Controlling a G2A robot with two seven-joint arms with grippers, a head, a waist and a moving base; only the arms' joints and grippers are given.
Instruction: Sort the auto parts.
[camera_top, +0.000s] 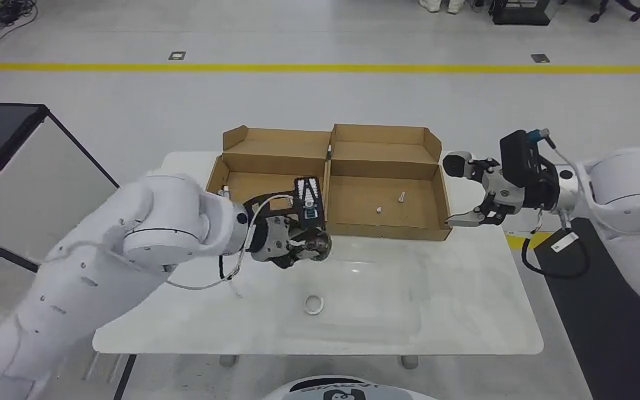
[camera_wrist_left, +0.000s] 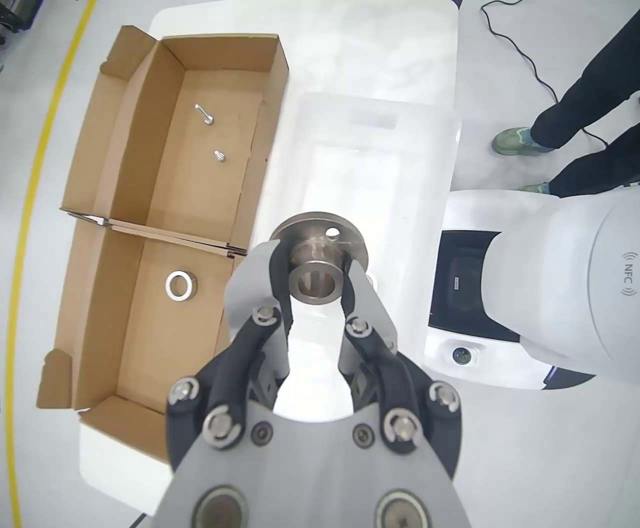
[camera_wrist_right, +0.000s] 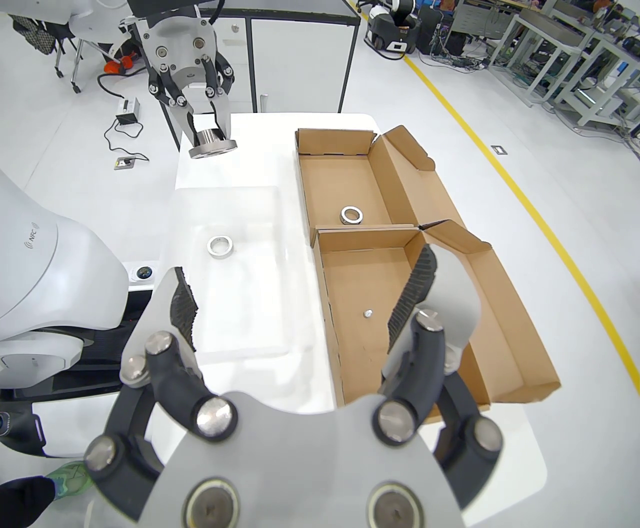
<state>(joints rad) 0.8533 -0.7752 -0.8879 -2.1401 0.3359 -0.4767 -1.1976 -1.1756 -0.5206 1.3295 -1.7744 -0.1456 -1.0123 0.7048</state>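
Steel flanged hub (camera_wrist_left: 320, 235) sits clamped by its neck in my left gripper (camera_wrist_left: 316, 280), held off the bench (camera_top: 480, 310) above the clear tray (camera_wrist_right: 240, 320), just short of the two cardboard boxes along the far edge. Gripping the neck leaves the flange free underneath, which should let it land flat. One ring (camera_wrist_left: 181, 286) lies in the ring box (camera_wrist_left: 150, 340) and two bolts (camera_wrist_left: 205, 114) in the bolt box (camera_wrist_left: 190, 195). So I judge like goes with like. A loose ring (camera_wrist_right: 220, 248) waits in the tray. My right gripper (camera_top: 462, 190) hangs empty, jaws wide apart, off the bolt box's end near the bench's right edge, clear of the left arm.
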